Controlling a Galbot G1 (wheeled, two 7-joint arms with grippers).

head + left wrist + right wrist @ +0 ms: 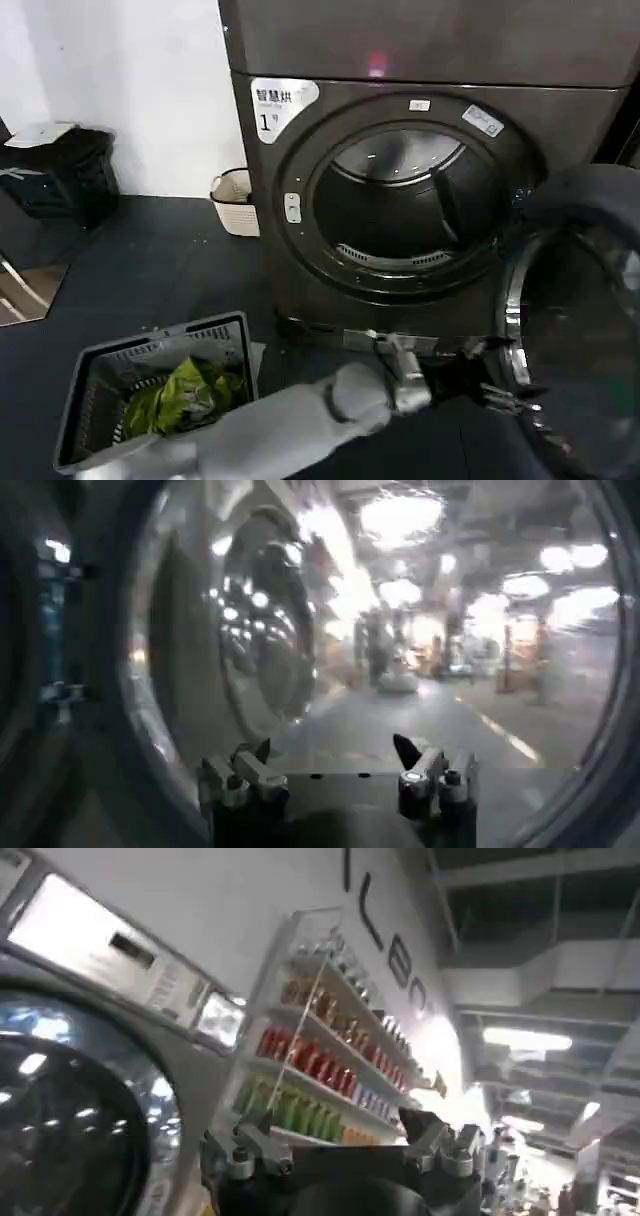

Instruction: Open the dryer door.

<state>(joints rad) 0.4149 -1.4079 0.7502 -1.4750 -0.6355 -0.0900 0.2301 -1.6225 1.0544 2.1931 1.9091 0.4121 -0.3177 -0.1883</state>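
Note:
The dryer (290, 270), dark grey-brown with a white "1" sticker (280, 105), stands with its drum opening (400, 200) uncovered. The dryer door (585, 330) is swung out to the right, its chrome rim toward me. My left arm reaches across from the lower left, and my left gripper (505, 392) is at the door's lower near rim. In the left wrist view the left gripper (335, 752) is open with nothing between its fingers, and the door's tinted glass (400, 630) lies close in front. My right gripper (340, 1133) is open and empty, held off to the side.
A grey basket (90, 375) with green cloth sits on the dark floor at the lower left. A white basket (235, 200) stands beside the dryer and a black bin (60, 175) sits farther left. The right wrist view shows a neighbouring machine's round door (70, 1118) and bottle shelves (320, 1058).

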